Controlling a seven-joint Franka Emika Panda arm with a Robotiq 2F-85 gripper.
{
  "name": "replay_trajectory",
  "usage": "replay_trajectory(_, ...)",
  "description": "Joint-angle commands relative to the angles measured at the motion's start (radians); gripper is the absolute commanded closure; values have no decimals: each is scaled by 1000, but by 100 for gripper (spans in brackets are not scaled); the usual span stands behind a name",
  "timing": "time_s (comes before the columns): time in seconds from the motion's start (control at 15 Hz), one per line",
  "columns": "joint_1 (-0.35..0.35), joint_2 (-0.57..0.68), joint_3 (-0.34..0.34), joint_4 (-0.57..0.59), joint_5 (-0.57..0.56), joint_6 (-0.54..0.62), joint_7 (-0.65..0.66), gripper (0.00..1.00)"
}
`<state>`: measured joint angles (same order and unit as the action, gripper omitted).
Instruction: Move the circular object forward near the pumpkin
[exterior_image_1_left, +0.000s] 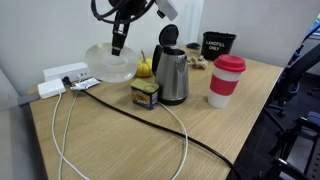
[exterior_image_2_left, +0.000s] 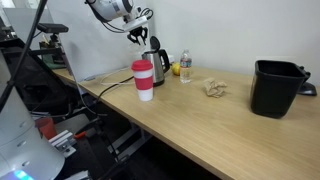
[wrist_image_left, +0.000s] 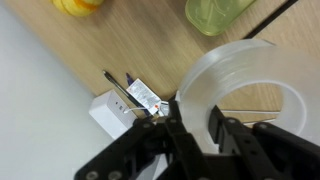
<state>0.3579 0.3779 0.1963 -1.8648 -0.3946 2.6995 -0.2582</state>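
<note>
Gripping circular object (exterior_image_1_left: 110, 72), hole upward

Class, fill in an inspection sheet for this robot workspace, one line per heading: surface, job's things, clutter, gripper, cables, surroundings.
Surface: light wooden table; no spills seen.
Job's things: clear tape ring held at the wall end of the table; pumpkin sits between the ring and the kettle.
Clutter: steel kettle, yellow-lidded tin, red-lidded cup, black bin, crumpled paper, small bottle.
Gripper: gripper closed on the ring, with a finger on each side of its wall.
Cables: white cable and black cable trail across the table from the power strip.
Surroundings: white wall behind; dark equipment beside the table, details unclear.
</note>
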Motion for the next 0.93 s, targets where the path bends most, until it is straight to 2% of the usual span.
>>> replay_trajectory(0.0, 24, 90, -31, 137, -22, -61, 65, 92)
replay_trajectory(0.4, 120, 283, -216, 373, -178, -34, 290, 92)
replay_trajectory(0.87, 127, 483, -257, 557, -139, -94, 321, 92)
